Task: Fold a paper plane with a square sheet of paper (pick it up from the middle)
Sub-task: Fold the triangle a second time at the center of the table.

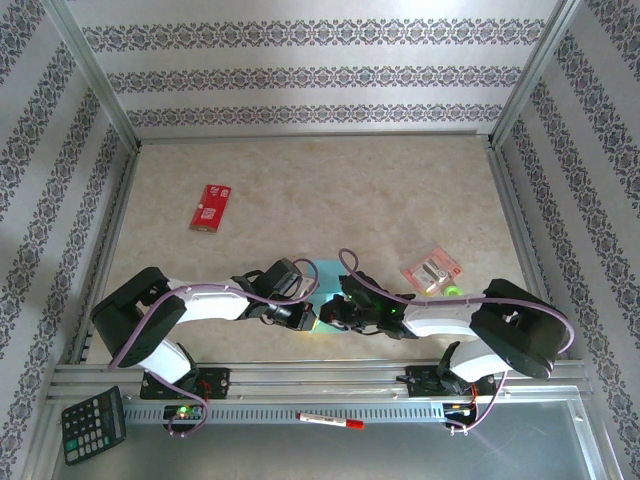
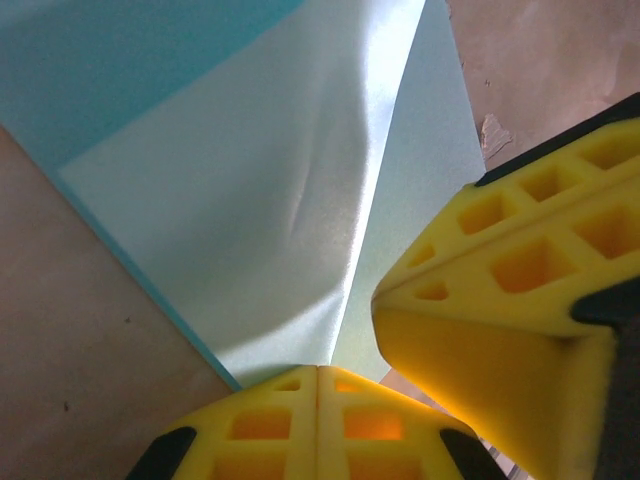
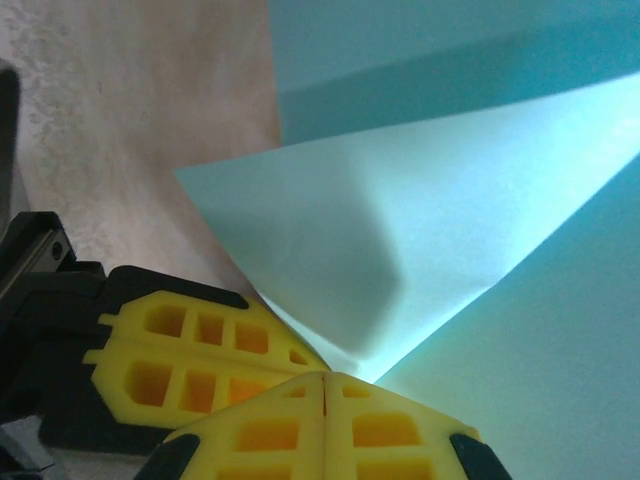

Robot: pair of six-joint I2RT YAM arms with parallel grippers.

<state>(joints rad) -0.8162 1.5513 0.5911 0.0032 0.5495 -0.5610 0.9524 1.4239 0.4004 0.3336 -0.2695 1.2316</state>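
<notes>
Near rail: calculator [image 1: 93,425], red marker [image 1: 330,420]. Table [image 1: 300,180], front centre: left gripper [image 2: 318,375] and right gripper [image 3: 326,380] side by side, each with jaws closed on the near edge of the creased square sheet of paper [image 2: 250,180]. Beyond: pink-and-yellow packet [image 1: 432,272] at right, red packet [image 1: 210,207] far left.

**Near centre crowded, far half open**

The left gripper [image 1: 308,322] and right gripper [image 1: 331,318] sit nose to nose at near centre, jaws closed on the paper [image 1: 328,272], so the way between them is blocked. A red packet [image 1: 210,207] lies far left. A pink packet [image 1: 432,272] lies just beside the right arm [image 1: 450,315]. The far worktop [image 1: 400,190] runs open to 3 walls [image 1: 300,70].
</notes>
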